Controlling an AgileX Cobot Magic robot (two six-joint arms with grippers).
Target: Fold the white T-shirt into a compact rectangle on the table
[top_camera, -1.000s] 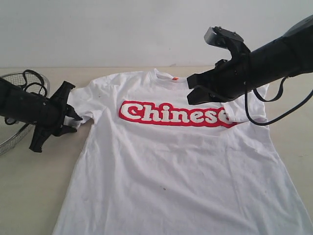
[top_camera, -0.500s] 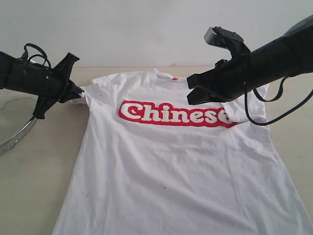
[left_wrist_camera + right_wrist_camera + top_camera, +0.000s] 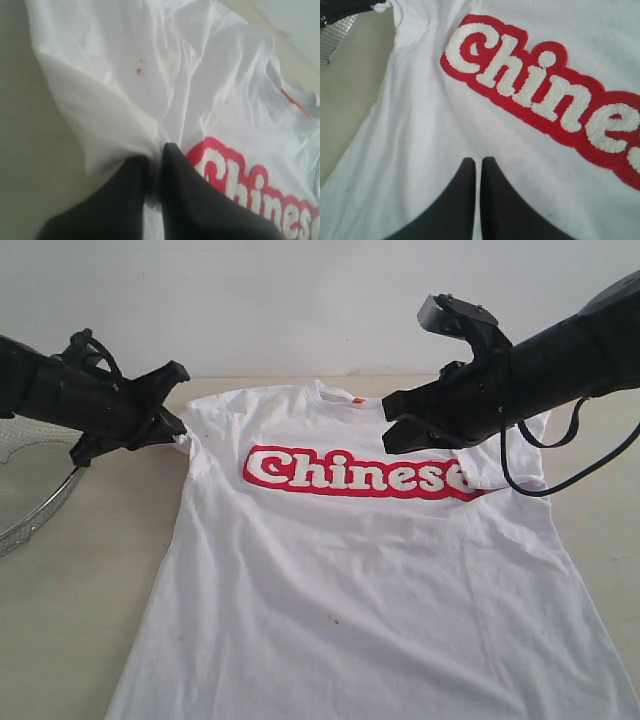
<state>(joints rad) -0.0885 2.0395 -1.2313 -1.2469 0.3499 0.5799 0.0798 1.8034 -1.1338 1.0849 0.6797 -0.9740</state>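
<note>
The white T-shirt (image 3: 340, 570) lies face up on the table (image 3: 70, 600), its red "Chinese" lettering (image 3: 350, 472) across the chest and an orange neck tag (image 3: 344, 398) at the collar. My left gripper (image 3: 176, 430) is shut on the shirt's left sleeve, which is bunched in against the shoulder. In the left wrist view white cloth (image 3: 150, 60) is pinched between the dark fingers (image 3: 182, 185). My right gripper (image 3: 390, 428) hovers over the chest beside the collar, shut, with nothing between its fingers (image 3: 492, 200). Below it in the right wrist view lie flat shirt cloth (image 3: 435, 135) and the lettering (image 3: 540, 95).
A round wire-mesh basket (image 3: 30, 505) stands at the left table edge, just behind my left arm, and also shows in a corner of the right wrist view as the basket (image 3: 335, 35). A black cable (image 3: 560, 475) loops from the right arm over the shirt's right sleeve.
My left gripper has moved up and to the right from beside the basket, carrying the left sleeve in toward the shoulder. The right arm has not moved.
</note>
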